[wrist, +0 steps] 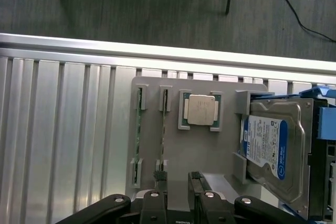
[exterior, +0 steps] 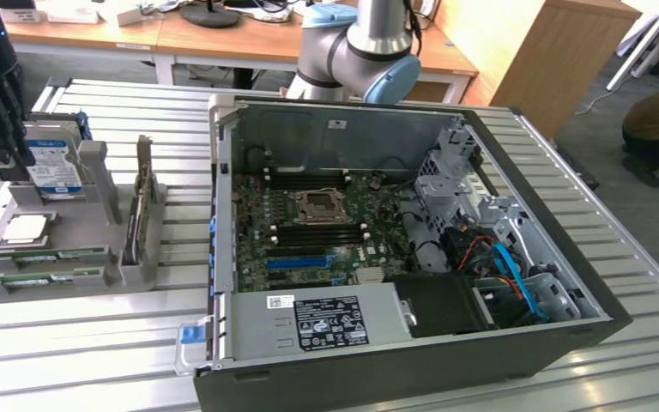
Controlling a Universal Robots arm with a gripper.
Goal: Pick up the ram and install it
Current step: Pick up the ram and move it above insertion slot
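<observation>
fingers (wrist: 159, 181) parted, partly cropped | ram (wrist: 165, 100) edge-on, slotted in tray (wrist: 210, 150)

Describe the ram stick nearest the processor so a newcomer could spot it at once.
Beside the open computer case sits a grey parts tray. The ram is the slim green stick standing on edge right next to the square silver processor; a second matching stick sits one slot farther out.
</observation>
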